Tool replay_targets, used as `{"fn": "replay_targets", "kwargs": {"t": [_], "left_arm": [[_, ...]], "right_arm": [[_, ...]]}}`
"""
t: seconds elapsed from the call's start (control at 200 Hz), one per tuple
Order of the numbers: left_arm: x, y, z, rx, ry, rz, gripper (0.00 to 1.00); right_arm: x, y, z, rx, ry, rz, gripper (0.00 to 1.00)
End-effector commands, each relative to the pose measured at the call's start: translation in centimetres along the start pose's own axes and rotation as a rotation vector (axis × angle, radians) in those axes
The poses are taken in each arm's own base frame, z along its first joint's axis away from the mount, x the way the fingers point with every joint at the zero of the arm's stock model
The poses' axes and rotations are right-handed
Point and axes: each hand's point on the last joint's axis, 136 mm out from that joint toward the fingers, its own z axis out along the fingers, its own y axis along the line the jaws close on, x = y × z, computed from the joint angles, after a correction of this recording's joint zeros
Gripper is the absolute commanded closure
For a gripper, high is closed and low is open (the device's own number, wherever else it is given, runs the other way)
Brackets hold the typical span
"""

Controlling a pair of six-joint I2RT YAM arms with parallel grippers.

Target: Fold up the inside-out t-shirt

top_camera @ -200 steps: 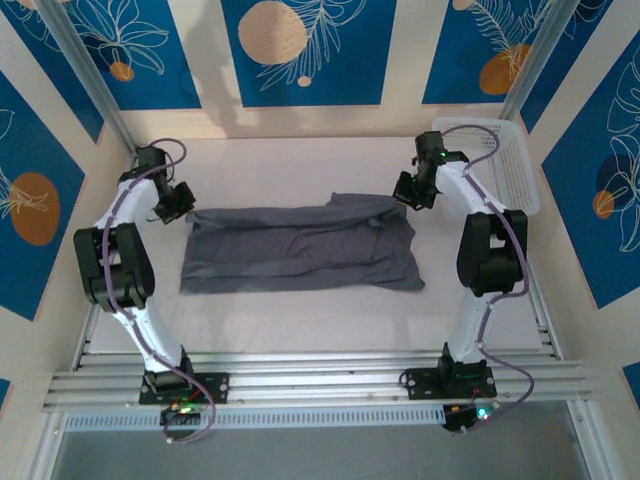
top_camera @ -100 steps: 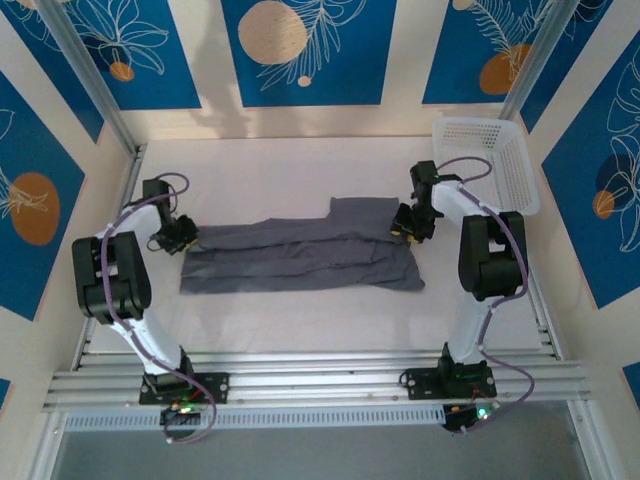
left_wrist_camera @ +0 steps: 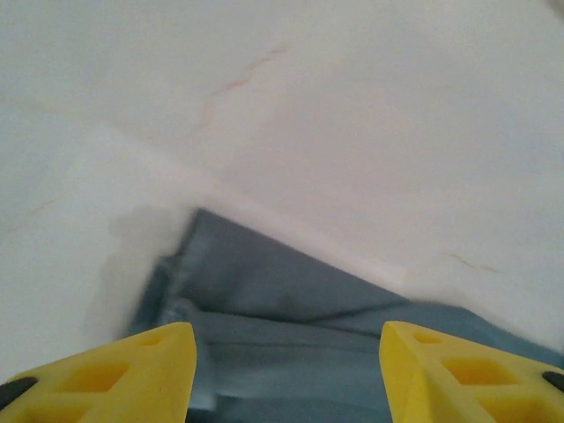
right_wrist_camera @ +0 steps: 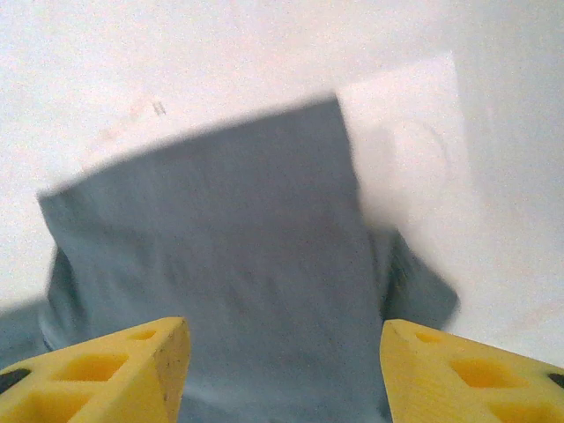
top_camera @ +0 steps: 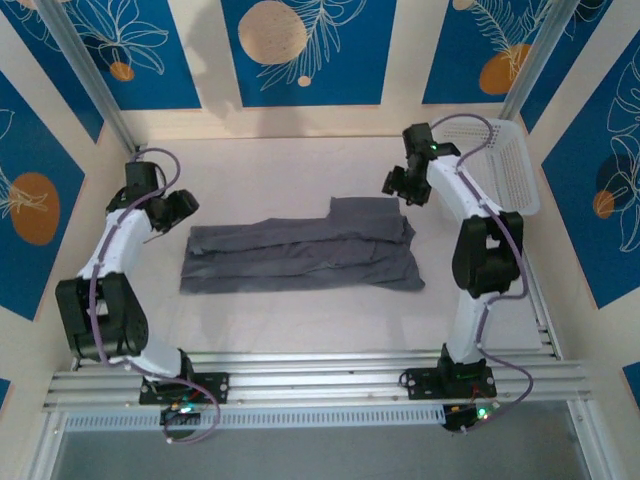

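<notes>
Both hands are off the cloth, so you're between grasps. Your left hand (top_camera: 178, 207) hovers just past the far-left corner of the t-shirt (top_camera: 300, 255). On its wrist camera the yellow fingers (left_wrist_camera: 132, 370) stand apart with nothing between them, released. Your right hand (top_camera: 400, 185) hangs over the far-right corner in the same state: fingers spread, only grey fabric below.

The t-shirt lies on the bench (top_camera: 290, 165) as a long, narrow band running left to right between the two arms. A squarer flap pokes toward the far side at its right end. I'd say the lengthwise fold is down and the crosswise one is next.

For that you'll want a fresh pinch on one short end, catching every layer at both corners. Then carry it across to meet the other end. The right end looks uneven with that flap, so square it up or grip below it, or the stack will come out crooked. The left edge is a little rumpled near the corner too.

The white mesh basket (top_camera: 512, 175) sits at the far right, behind your right arm and apart from the shirt. From above I can see nothing inside it.
</notes>
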Motion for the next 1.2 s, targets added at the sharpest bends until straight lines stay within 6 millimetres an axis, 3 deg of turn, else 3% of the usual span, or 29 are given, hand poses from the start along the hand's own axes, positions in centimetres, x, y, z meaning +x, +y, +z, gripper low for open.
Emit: {"fn": "replay_targets", "kwargs": {"t": [0.0, 0.02, 0.045, 0.09, 0.2, 0.445, 0.545, 0.64, 0.7, 0.76, 0.86, 0.94, 1.0, 1.08, 1.195], "left_arm": [[3.6, -5.4, -1.5, 0.169, 0.062, 0.181, 0.42], [4.1, -5.9, -1.8, 0.179, 0.066, 0.208, 0.42], [4.8, -6.6, -2.1, 0.191, 0.069, 0.241, 0.42], [5.8, -7.5, -2.6, 0.21, 0.069, 0.293, 0.41], [7.0, -8.0, -3.6, 0.222, 0.057, 0.329, 0.41], [6.6, -7.3, -4.1, 0.175, 0.034, 0.335, 0.41], [6.5, -7.4, -4.1, 0.175, 0.037, 0.332, 0.41], [6.4, -7.0, -4.1, 0.159, 0.035, 0.331, 0.41], [6.4, -6.9, -4.1, 0.15, 0.033, 0.33, 0.41], [6.4, -6.8, -4.2, 0.146, 0.031, 0.331, 0.41], [6.3, -6.6, -4.2, 0.136, 0.028, 0.327, 0.41], [6.2, -6.5, -4.2, 0.127, 0.025, 0.315, 0.41], [6.0, -6.4, -4.2, 0.117, 0.021, 0.302, 0.41], [5.9, -6.2, -4.1, 0.105, 0.017, 0.287, 0.41], [6.2, -6.0, -3.8, 0.105, 0.028, 0.278, 0.41]], "right_arm": [[-0.5, -1.1, 4.3, 0.137, 0.05, 0.007, 0.37], [-0.8, -1.0, 4.7, 0.147, 0.05, 0.003, 0.36], [-1.1, -1.0, 5.3, 0.163, 0.05, 0.004, 0.28], [-1.5, -1.0, 6.3, 0.176, 0.06, -0.004, 0.26], [-1.4, -0.6, 8.4, 0.181, 0.111, 0.001, 0.26], [0.8, -0.2, 11.3, 0.163, 0.207, 0.013, 0.32], [1.1, -0.1, 11.7, 0.138, 0.223, 0.018, 0.44], [1.0, 0.6, 11.6, 0.088, 0.231, 0.015, 0.71], [0.4, 1.1, 10.8, 0.069, 0.219, 0.005, 0.89], [-0.6, 2.1, 8.7, 0.034, 0.181, -0.016, 1.0], [-2.5, 4.0, 3.3, -0.052, 0.058, -0.058, 1.0], [-2.2, 4.9, -1.1, -0.113, -0.01, -0.078, 1.0], [-0.6, 5.0, -3.4, -0.139, -0.037, -0.079, 1.0], [3.4, 4.9, -5.1, -0.185, -0.044, -0.084, 1.0], [11.3, 2.4, -4.7, -0.159, -0.021, -0.035, 1.0]]}}
